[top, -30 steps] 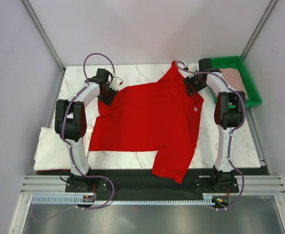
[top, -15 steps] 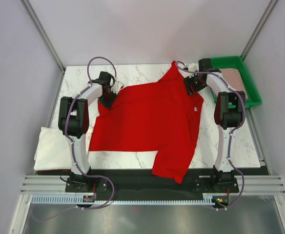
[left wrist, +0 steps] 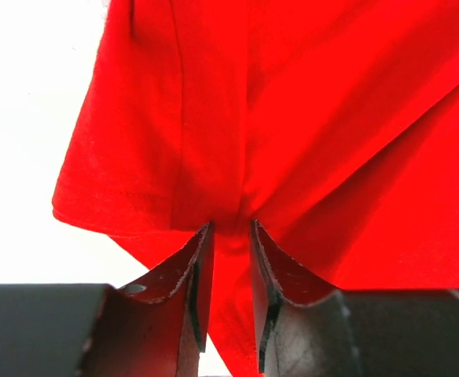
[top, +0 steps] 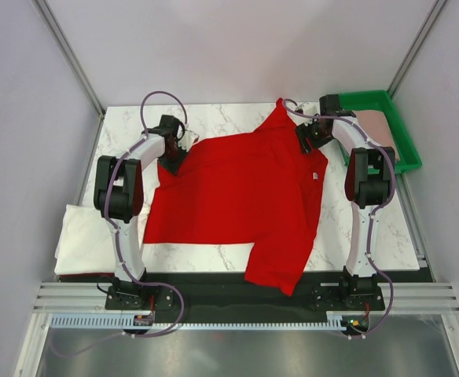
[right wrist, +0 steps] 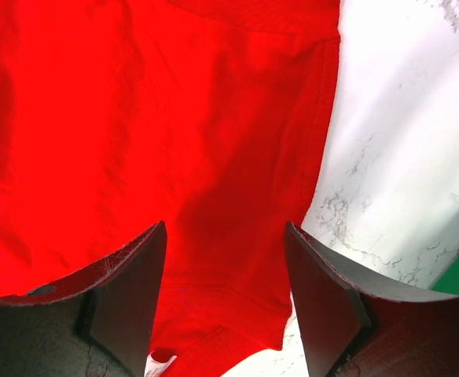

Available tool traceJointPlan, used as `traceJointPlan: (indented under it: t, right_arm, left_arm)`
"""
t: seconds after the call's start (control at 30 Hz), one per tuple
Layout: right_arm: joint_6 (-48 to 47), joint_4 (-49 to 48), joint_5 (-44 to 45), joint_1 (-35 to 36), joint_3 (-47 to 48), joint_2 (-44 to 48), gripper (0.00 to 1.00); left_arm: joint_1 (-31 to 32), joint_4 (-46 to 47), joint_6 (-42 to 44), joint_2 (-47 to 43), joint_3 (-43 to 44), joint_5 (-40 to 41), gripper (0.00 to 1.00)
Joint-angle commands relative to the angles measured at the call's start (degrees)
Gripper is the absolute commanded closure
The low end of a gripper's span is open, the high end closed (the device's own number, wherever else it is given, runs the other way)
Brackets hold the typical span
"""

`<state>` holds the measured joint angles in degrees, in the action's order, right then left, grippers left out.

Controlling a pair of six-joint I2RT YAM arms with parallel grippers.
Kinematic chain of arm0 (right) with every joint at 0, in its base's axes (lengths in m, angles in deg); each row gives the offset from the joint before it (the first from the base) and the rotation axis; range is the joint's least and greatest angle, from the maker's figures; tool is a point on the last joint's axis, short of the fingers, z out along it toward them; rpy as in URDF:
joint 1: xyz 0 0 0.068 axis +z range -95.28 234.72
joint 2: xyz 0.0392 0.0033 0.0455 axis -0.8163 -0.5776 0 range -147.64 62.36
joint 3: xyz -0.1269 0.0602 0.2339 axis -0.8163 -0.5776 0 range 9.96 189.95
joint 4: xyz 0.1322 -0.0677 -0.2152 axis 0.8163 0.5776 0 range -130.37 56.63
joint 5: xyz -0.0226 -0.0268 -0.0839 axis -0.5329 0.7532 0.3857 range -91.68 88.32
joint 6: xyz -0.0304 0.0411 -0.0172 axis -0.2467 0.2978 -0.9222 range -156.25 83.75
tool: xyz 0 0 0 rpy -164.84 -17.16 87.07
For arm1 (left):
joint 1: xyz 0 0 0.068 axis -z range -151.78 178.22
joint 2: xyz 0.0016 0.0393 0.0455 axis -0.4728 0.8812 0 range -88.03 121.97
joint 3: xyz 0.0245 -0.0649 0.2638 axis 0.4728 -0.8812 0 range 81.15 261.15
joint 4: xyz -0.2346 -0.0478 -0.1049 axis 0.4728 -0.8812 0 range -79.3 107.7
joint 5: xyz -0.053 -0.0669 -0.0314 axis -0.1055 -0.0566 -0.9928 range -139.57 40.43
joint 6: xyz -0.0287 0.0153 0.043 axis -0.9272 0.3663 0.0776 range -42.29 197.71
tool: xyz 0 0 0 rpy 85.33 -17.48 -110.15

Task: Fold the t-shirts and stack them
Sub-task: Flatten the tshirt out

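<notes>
The red t-shirt [top: 237, 196] lies spread out in the middle of the top view, on the white marble bench [top: 222, 116]. One sleeve points to the top of the frame. The other reaches down at the bottom, onto the dark strip [top: 206, 284] along the bench's near edge. A small white label [top: 316, 176] shows near the shirt's right side.

The left end effector [left wrist: 231, 236] is at the shirt's upper left corner. Its two fingers are narrow, and they are still slightly apart over the red cloth. The right end effector [right wrist: 225, 236] is at the shirt's upper right part, near the top sleeve. Its fingers stand wide apart over the cloth's edge and hold nothing.

The white t-shirt [top: 84, 239] lies flat at the lower left of the frame, by the bench's left edge. The pink t-shirt [top: 377, 129] lies in the green tray [top: 406, 157] at the upper right.
</notes>
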<state>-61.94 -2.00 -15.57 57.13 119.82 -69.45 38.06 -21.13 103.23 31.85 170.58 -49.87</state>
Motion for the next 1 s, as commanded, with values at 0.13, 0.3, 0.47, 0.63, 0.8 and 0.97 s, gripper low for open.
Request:
traceJointPlan:
  t: [0.13,0.3,0.47,0.63,0.8,0.97]
  right_arm:
    - [0.38,-0.66,-0.96,0.13,-0.18,0.15,0.3]
    - [0.29,-0.58,-0.79,0.31,0.0,0.15,0.3]
    - [0.03,-0.58,-0.52,0.49,-0.35,0.5,0.31]
    - [-0.06,-0.49,-0.26,0.83,-0.7,0.59,0.31]
    - [-0.41,-0.49,0.0,1.45,-0.79,0.94,0.31]
    - [-0.41,-0.49,0.18,1.63,-0.88,0.85,0.31]
  left_arm:
    - [0.09,3.15,0.41,-2.19,1.89,1.0,0.64]
    - [0.09,3.06,0.85,-0.08,2.24,2.4,0.64]
    - [0.09,3.15,-0.03,0.53,2.59,2.14,0.65]
    - [0.0,3.06,-0.03,1.59,3.65,2.4,0.66]
    - [-0.18,2.97,0.06,2.03,4.17,1.79,0.74]
    - [-0.35,2.88,-0.03,2.03,4.18,1.53,0.84]
